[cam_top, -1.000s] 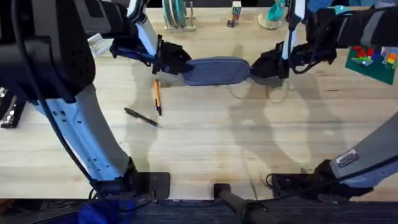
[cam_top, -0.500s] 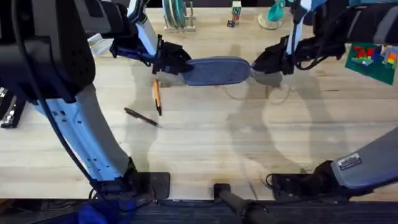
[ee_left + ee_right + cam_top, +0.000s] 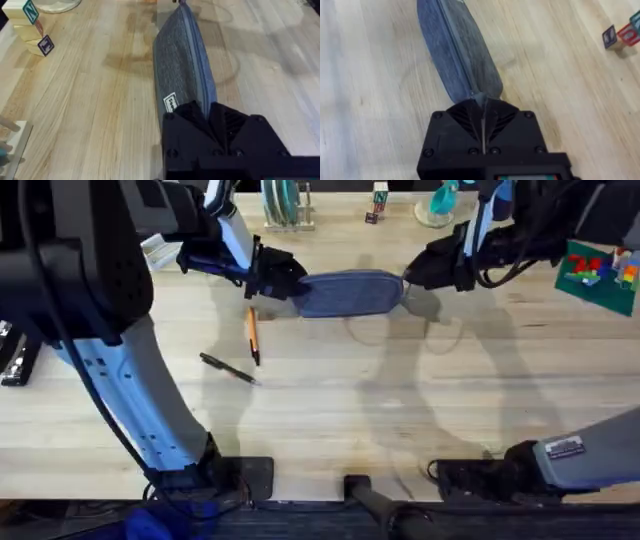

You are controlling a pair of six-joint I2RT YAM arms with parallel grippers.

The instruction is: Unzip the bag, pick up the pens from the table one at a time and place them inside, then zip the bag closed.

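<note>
One bag end sits hidden inside the clamped left [image 3: 290, 283] pincers; the right [image 3: 408, 280] ones hold the zipper pull.

Even, bright light from above falls on the pale surface [image 3: 400, 410]. In the overhead view soft, doubled shadows of the arms spread toward the near edge, pale grey with fuzzy borders, so more than one lamp seems to be lit. The left arm [image 3: 90, 290] rises close under the camera and shows large, dark and blurred. In the left wrist view the bag [image 3: 182, 75] is sharp up close, while the blocks [image 3: 35, 30] near the frame edge are a little soft. Shadows there are faint smudges on the wood. No harsh glare anywhere.
</note>
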